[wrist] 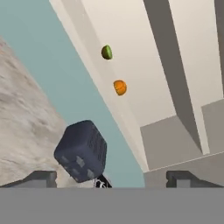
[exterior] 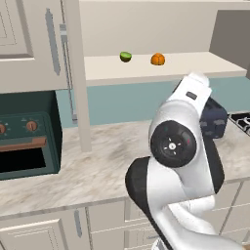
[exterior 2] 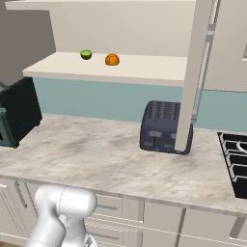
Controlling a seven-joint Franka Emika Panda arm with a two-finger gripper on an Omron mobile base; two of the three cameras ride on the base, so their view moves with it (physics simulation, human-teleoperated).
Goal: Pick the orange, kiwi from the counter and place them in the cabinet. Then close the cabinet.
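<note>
The orange (exterior: pixel 157 59) (exterior 2: pixel 112 59) (wrist: pixel 120 87) and the lime-green kiwi (exterior: pixel 126 56) (exterior 2: pixel 86 54) (wrist: pixel 106 52) rest side by side on the pale shelf of the cabinet (exterior: pixel 195 66) (exterior 2: pixel 144 67). They sit a short gap apart. Both cabinet doors stand open, and each is seen edge-on (exterior: pixel 78 73) (exterior 2: pixel 193 72). In the hand view my gripper (wrist: pixel 113 179) is open with nothing between its fingertips (wrist: pixel 41 178). It looks from a distance toward the shelf, over the counter (exterior: pixel 97 166) (exterior 2: pixel 96 154) (wrist: pixel 17 109).
A dark blue toaster (exterior: pixel 215 119) (exterior 2: pixel 161 126) (wrist: pixel 81 151) stands on the counter below the shelf, next to the open right door. A dark green oven (exterior: pixel 24 136) (exterior 2: pixel 17 116) sits at the left. Black stove grates (exterior: pixel 241 119) (exterior 2: pixel 234 159) lie at the right.
</note>
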